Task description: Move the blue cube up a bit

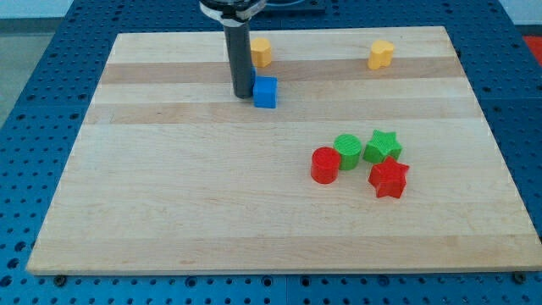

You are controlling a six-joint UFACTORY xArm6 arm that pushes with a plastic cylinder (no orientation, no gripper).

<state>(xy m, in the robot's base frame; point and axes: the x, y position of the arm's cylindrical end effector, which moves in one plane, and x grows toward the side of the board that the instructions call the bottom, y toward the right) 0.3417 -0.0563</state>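
Sitting just left of blue cube (pixel 266 92): my tip (pixel 243 94), touching or nearly; rod only, holds nothing. You need it below cube to push upward.

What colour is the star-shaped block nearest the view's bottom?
Red: the red star-shaped block, shown best in the camera view.

A pale wooden board (pixel 169 212) lies on a blue perforated table (pixel 34 51).

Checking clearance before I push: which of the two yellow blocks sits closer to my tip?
The yellow block near the view's top centre, just above the blue cube beside my tip. The other yellow block lies far toward the view's right.
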